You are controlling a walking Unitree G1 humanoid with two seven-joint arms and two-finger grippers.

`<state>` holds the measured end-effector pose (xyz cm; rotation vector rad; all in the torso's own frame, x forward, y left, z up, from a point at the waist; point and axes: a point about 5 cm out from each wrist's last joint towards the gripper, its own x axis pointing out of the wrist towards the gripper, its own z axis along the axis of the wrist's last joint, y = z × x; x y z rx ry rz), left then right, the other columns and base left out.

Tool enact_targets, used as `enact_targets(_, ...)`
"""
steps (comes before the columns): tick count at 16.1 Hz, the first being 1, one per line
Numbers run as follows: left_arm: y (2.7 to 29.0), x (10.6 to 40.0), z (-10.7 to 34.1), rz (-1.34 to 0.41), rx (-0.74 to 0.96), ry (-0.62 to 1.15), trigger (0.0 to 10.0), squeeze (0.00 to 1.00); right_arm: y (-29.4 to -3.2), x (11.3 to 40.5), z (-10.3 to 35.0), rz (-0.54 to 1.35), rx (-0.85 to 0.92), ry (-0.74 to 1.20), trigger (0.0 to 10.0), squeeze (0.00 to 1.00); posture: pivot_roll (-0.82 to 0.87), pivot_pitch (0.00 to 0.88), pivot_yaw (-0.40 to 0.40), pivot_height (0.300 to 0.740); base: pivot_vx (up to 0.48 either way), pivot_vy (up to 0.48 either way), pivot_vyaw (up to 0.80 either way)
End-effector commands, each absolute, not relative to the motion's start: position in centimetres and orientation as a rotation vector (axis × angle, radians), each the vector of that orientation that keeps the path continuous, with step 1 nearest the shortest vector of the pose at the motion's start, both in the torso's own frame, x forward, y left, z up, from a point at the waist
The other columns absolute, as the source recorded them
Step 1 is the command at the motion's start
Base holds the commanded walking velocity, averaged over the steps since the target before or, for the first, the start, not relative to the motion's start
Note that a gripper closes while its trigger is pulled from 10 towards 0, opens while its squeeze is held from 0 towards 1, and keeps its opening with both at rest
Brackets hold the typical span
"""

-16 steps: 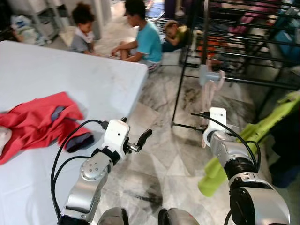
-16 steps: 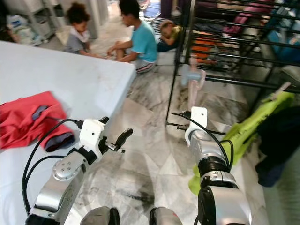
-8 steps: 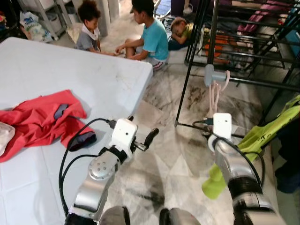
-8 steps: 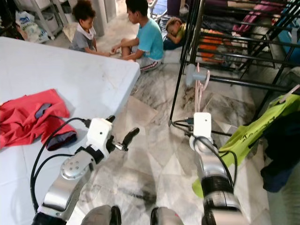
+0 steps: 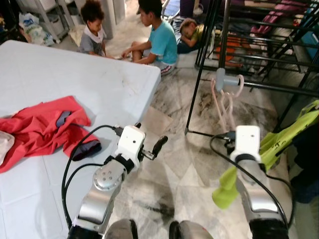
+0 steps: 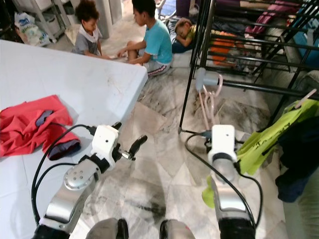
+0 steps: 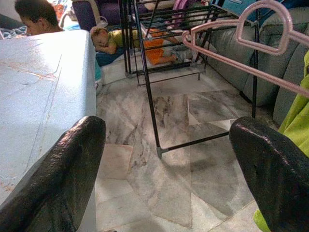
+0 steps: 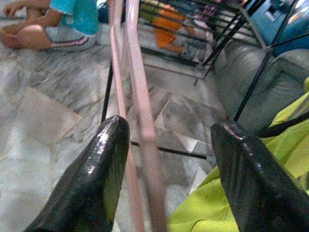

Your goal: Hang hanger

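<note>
Right arm: I've drawn it back away from the rack (image 5: 227,30), wrist box now higher and more to my right.
Hanger (image 5: 223,102): tilted more, its hook has stayed on the rail.
Left gripper (image 5: 158,146): hardly shifted.

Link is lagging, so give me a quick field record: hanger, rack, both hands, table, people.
hanger: pink hanger, hooked on a rail of the rack, hanging down
rack: black drying rack, clothes on its upper rails
right hand: right hand, open, hanger bars between its fingers
left hand: left hand, open, holding nothing, beside the table edge
table: white table with a red garment
people: three people on the floor beyond the table
</note>
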<state>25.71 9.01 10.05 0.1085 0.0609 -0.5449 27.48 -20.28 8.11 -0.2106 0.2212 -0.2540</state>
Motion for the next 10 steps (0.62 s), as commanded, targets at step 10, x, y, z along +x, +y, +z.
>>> enact_targets(10, 9.5, 25.5, 10.1, -0.545, 0.131, 0.051, 10.0, 0.00, -20.6, 25.7, 10.0, -0.270, -0.253, 0.120, 10.0, 1.00, -0.02, 0.084, 0.009, 0.740, 0.000, 0.000, 0.00)
